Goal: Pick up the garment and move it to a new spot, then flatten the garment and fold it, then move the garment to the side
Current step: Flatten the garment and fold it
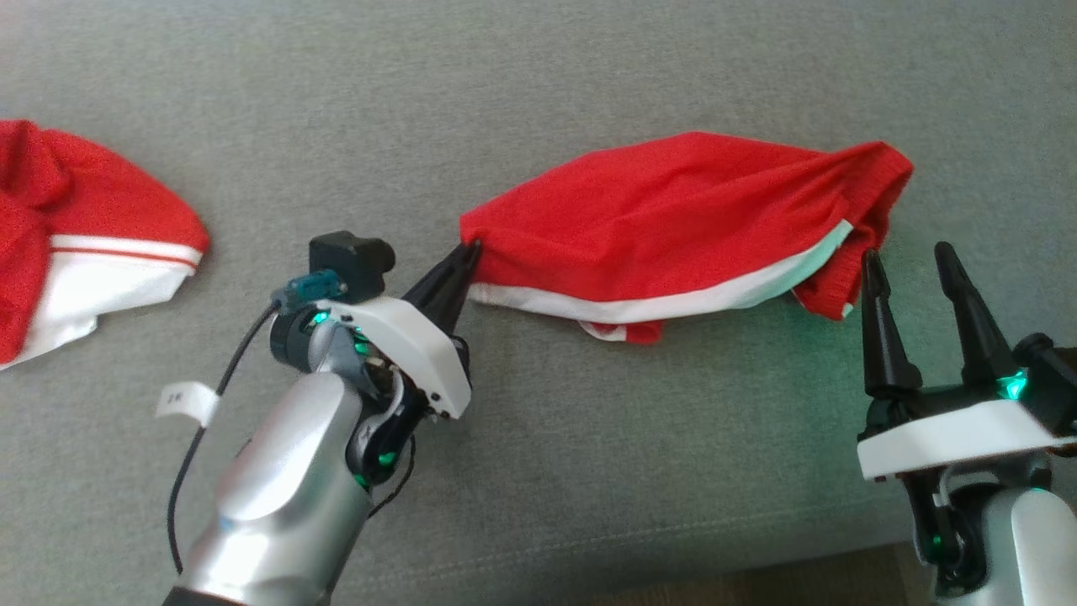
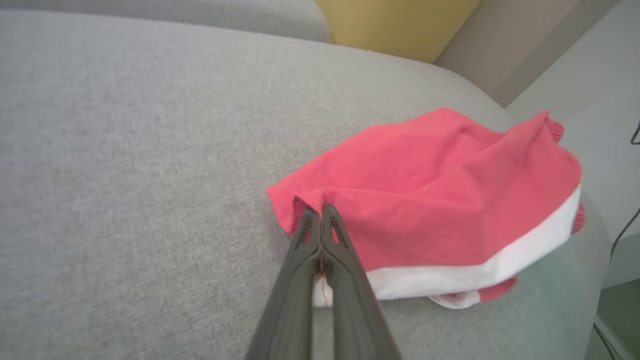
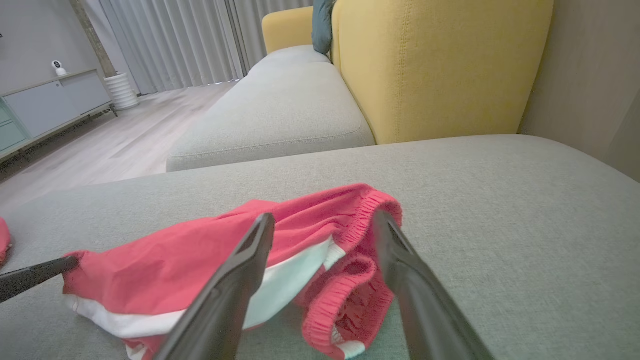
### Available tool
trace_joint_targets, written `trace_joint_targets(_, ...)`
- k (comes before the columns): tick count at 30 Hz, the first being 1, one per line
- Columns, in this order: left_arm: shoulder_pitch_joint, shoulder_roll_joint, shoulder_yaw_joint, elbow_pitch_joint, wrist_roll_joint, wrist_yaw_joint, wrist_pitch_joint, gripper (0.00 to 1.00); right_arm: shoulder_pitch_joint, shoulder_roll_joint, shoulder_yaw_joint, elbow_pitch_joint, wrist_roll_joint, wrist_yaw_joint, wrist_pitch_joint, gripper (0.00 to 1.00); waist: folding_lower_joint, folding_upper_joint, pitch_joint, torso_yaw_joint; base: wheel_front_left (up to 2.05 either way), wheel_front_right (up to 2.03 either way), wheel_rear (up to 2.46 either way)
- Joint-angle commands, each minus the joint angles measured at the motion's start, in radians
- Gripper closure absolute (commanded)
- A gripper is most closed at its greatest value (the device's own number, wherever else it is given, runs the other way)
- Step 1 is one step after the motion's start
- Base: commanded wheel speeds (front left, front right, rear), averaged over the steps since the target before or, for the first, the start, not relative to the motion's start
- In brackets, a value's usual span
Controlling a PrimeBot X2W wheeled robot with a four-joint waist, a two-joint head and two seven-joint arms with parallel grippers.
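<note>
Garment (image 1: 673,210) red, white band; left jaws pinching corner; cable tag (image 1: 187,402) illegible

Open cushion (image 1: 336,143) between garment (image 1: 673,210) (and second garment (image 1: 92,202))

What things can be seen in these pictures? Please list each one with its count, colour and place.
shorts: one, red with a white band, middle of the near seat cushion
second garment: one, red and white, crumpled at the robot's far left
seat cushions: two, grey, one under the garments, one beyond it
backrest pads: two, yellow, along the far cushion
pillow: one, teal, between the backrest pads
curtains: one set, grey, far end of the room
cabinet: one, pale grey-blue, beside the wooden floor
left gripper: one, dark fingers, shut on the shorts' left corner
right gripper: one, dark fingers, open, at the shorts' waistband end
</note>
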Motion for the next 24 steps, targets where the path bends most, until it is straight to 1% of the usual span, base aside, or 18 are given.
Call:
trace_joint_targets(1,-0.050,0.001,0.041,0.007,-0.018,0.004,-0.001,1.00,-0.024,-0.003,0.023,-0.034,0.008,-0.001,0.002,0.00,0.0000,0.0000,0.005,-0.012,0.00,0.00,0.00)
trace_joint_targets(5,-0.084,-0.011,0.046,0.104,-0.036,-0.003,-0.019,1.00,-0.018,-0.003,0.019,-0.032,0.016,-0.001,-0.002,0.00,0.0000,0.0000,0.011,-0.025,0.00,0.00,0.00)
trace_joint_targets(6,-0.091,-0.012,0.045,0.120,-0.036,-0.005,-0.026,0.95,-0.017,-0.003,0.017,-0.033,0.017,-0.001,-0.005,0.00,0.0000,0.0000,0.012,-0.026,0.00,0.00,0.00)
trace_joint_targets(7,-0.096,-0.013,0.043,0.135,-0.033,-0.004,-0.033,0.51,-0.016,-0.003,0.016,-0.033,0.018,-0.001,-0.008,0.00,0.0000,0.0000,0.013,-0.027,0.00,0.00,0.00)
trace_joint_targets(8,-0.099,-0.012,0.040,0.145,-0.026,-0.003,-0.046,0.00,-0.015,-0.003,0.012,-0.033,0.016,-0.001,-0.010,0.00,0.0000,0.0000,0.013,-0.026,0.00,0.00,0.00)
trace_joint_targets(9,-0.100,-0.012,0.040,0.149,-0.022,-0.001,-0.063,0.00,-0.015,-0.003,0.009,-0.033,0.014,-0.001,-0.012,0.00,0.0000,0.0000,0.012,-0.025,0.00,0.00,0.00)
trace_joint_targets(11,-0.102,0.007,0.027,0.150,0.025,0.027,-0.111,0.00,-0.015,-0.003,0.004,-0.034,0.010,-0.001,-0.014,0.00,0.0000,0.0000,0.008,-0.022,0.00,0.00,0.00)
trace_joint_targets(15,-0.064,0.031,0.015,0.116,0.081,0.081,-0.191,0.00,-0.015,-0.003,-0.005,-0.041,-0.007,-0.001,-0.013,0.00,0.0000,0.0000,-0.012,-0.009,0.00,0.00,0.00)
trace_joint_targets(18,-0.026,0.059,0.026,0.046,0.125,0.140,-0.232,0.00,-0.014,-0.003,-0.012,-0.047,-0.021,-0.001,-0.006,0.00,0.0000,0.0000,-0.027,0.005,0.00,0.00,0.00)
trace_joint_targets(21,0.021,0.090,0.058,-0.055,0.162,0.195,-0.249,0.00,-0.012,-0.003,-0.016,-0.052,-0.034,-0.001,0.003,0.00,0.0000,0.0000,-0.041,0.022,0.00,0.00,0.00)
trace_joint_targets(22,0.021,0.090,0.058,-0.055,0.162,0.195,-0.249,0.00,-0.012,-0.003,-0.016,-0.052,-0.034,-0.001,0.003,0.00,0.0000,0.0000,-0.041,0.022,0.00,0.00,0.00)
trace_joint_targets(24,0.058,0.106,0.085,-0.128,0.180,0.223,-0.252,0.00,-0.009,-0.003,-0.017,-0.055,-0.044,-0.001,0.009,0.00,0.0000,0.0000,-0.049,0.035,0.00,0.00,0.00)
